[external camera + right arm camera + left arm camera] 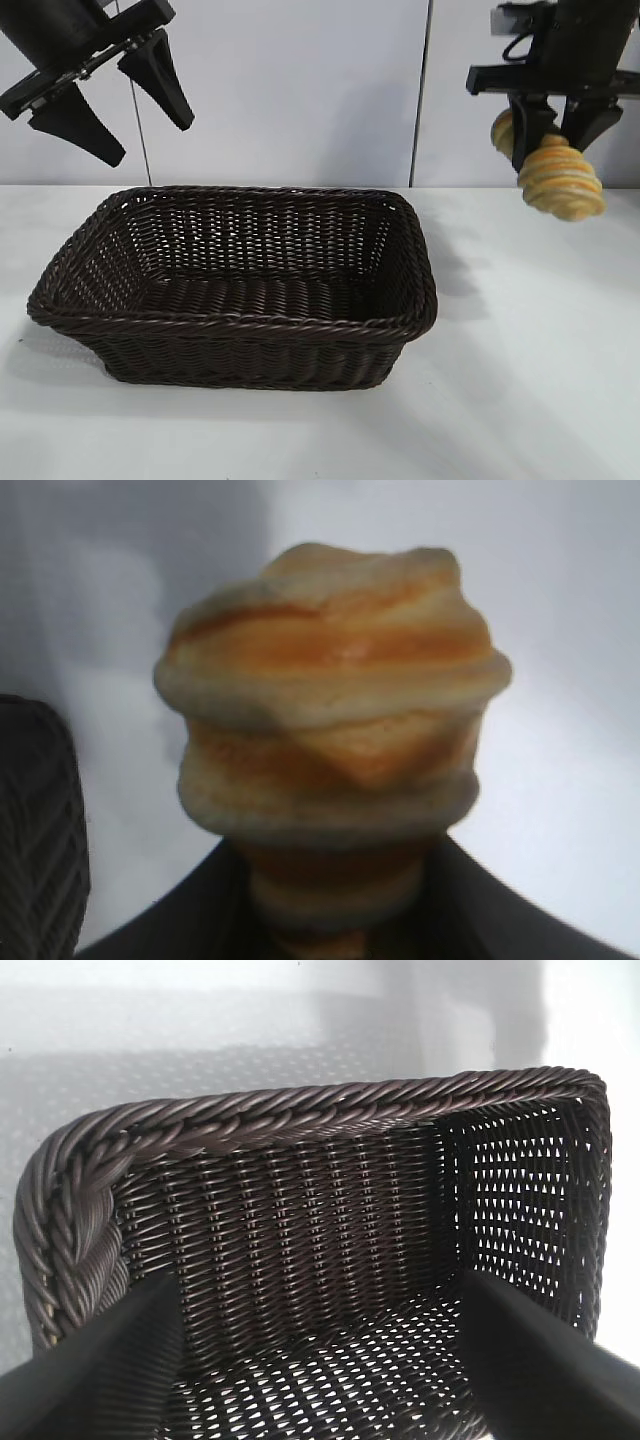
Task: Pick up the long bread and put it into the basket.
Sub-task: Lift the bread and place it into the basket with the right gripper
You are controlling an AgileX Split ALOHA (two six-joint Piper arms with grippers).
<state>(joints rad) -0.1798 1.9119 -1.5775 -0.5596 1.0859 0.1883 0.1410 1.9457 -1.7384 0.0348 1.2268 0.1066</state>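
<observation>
The long bread, golden-yellow with orange-brown ridged stripes, hangs in the air at the upper right, clamped between the fingers of my right gripper. It is above the table, to the right of the basket and higher than its rim. In the right wrist view the bread fills the middle, with the gripper shut on its near end. The dark brown wicker basket stands on the table at centre-left and holds nothing. My left gripper hangs open above the basket's left end; its wrist view looks down on the basket's rim.
The white table stretches to the right of and in front of the basket. A pale wall with a vertical seam stands behind. An edge of the basket shows in the right wrist view.
</observation>
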